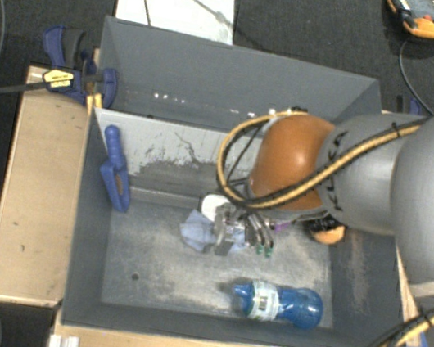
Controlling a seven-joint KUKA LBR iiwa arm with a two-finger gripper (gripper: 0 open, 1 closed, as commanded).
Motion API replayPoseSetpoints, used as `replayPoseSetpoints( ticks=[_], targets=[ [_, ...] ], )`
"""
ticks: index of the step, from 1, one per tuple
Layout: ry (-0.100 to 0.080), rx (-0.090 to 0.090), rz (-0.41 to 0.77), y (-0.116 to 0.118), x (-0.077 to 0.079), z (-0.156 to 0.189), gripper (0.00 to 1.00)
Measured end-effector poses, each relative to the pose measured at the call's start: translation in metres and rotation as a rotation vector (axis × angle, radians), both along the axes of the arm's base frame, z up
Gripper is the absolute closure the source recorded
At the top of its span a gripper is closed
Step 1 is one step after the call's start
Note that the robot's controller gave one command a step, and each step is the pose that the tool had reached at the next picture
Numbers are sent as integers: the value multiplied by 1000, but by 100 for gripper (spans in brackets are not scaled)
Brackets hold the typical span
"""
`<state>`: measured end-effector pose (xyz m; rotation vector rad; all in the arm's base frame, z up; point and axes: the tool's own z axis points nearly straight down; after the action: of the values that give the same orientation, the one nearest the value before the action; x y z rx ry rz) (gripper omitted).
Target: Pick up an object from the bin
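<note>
My gripper [241,233] is low over the middle of the bin, under the orange wrist cover. Right at its left side lies a crumpled pale blue and white thing [197,230], touching or nearly touching the gripper. A small white round thing [213,205] sits just behind that. A blue plastic bottle [277,302] with a white label lies on its side near the front wall, a little in front of the gripper. Small green bits [263,251] show at the gripper's right tip.
An orange rounded thing [328,230] peeks out at the right of the bin, partly hidden by the arm. The arm and its looped cables cover the bin's right rear part. Bare floor lies at the front left.
</note>
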<state>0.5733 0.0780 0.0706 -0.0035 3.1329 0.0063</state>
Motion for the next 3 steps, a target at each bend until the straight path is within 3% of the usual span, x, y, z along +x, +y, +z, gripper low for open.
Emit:
replayPoseSetpoints(
  ticks=[3],
  targets=[
    [7,1,34,-3,15,-1,100]
  ],
)
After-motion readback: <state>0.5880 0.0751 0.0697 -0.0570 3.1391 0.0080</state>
